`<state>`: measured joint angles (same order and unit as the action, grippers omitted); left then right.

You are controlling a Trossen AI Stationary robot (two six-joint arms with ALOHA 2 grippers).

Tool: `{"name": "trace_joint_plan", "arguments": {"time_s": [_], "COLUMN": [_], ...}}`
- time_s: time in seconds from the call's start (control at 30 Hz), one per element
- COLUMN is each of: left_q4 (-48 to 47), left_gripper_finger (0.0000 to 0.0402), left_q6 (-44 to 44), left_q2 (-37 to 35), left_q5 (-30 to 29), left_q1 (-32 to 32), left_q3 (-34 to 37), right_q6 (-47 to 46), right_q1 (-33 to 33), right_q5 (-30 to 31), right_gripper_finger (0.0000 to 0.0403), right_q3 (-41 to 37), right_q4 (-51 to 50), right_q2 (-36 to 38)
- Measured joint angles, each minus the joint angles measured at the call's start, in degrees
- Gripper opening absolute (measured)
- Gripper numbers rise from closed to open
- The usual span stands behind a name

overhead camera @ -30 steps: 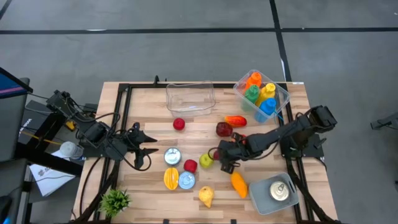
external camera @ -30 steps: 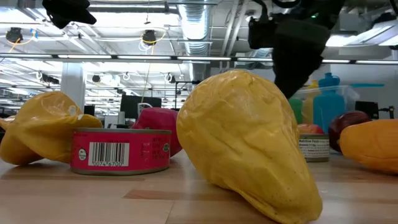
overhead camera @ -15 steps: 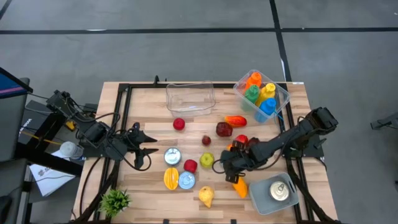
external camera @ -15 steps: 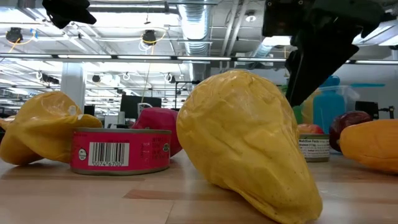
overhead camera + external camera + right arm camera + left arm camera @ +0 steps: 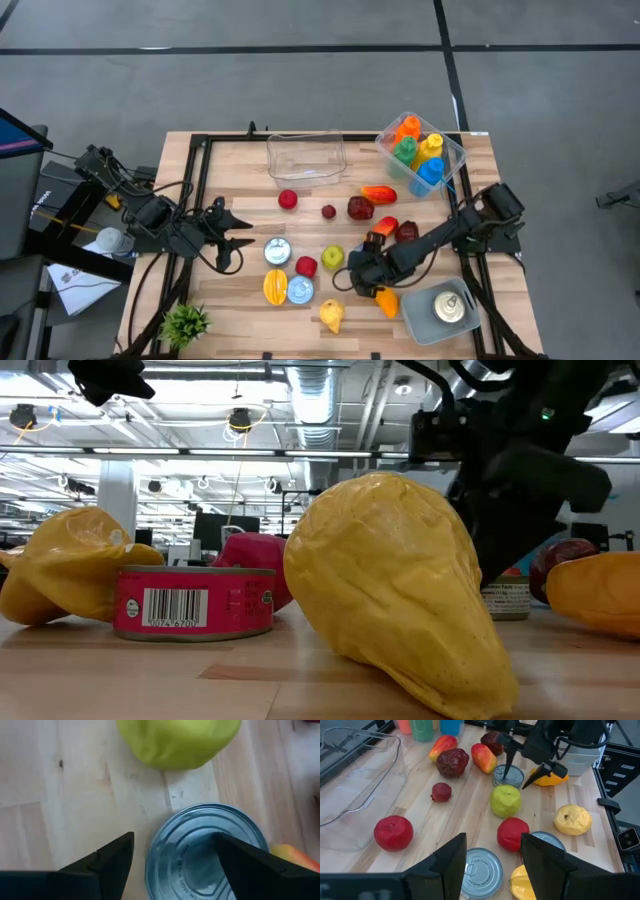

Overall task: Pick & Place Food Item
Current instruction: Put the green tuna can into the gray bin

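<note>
Right claw (image 5: 352, 272) spread above a tin can (image 5: 207, 851); the lid's embossed writing is unreadable.

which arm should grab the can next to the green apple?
Right. Its gripper is open directly over that can, one finger over the lid and the other just off its edge, beside the green apple. The left gripper waits open at the table's left side, farther off, with other food between.

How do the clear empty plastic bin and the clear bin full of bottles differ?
The clear empty plastic bin sits square to the table edge and holds nothing; the clear bin full of bottles sits turned at an angle at the table's corner, packed with orange, green, yellow and blue bottles. Both are transparent.
</note>
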<state>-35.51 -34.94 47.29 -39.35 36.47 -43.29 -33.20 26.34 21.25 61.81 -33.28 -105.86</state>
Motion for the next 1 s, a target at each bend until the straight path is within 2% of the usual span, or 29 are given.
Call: {"name": "trace_joint_plan", "arguments": {"time_s": [0.07,0.3,0.37,0.6,1.0], "left_q4": [0.0,0.0,0.0,0.0,0.0], "left_gripper_finger": [0.0176,0.0176,0.0176,0.0176,0.0176], "left_q6": [0.0,0.0,0.0,0.0,0.0], "left_q2": [0.0,0.0,0.0,0.0,0.0], "left_q5": [0.0,0.0,0.0,0.0,0.0], "left_q1": [0.0,0.0,0.0,0.0,0.0], "left_q3": [0.0,0.0,0.0,0.0,0.0], "right_q6": [0.0,-0.3,-0.2,0.7,3.8], "right_q1": [0.6,2.2,2.3,2.2,3.7], "right_q5": [1.7,2.3,1.9,2.6,5.4], "right_gripper_finger": [0.0234,0.0047,0.0014,0.0003,0.0001], "right_q3": [0.3,0.2,0.2,0.7,8.2], "right_q4": [-0.9,-2.3,-2.4,-3.3,-10.8], "right_q2": [-0.1,0.0,-0.1,-0.1,-0.6]}}
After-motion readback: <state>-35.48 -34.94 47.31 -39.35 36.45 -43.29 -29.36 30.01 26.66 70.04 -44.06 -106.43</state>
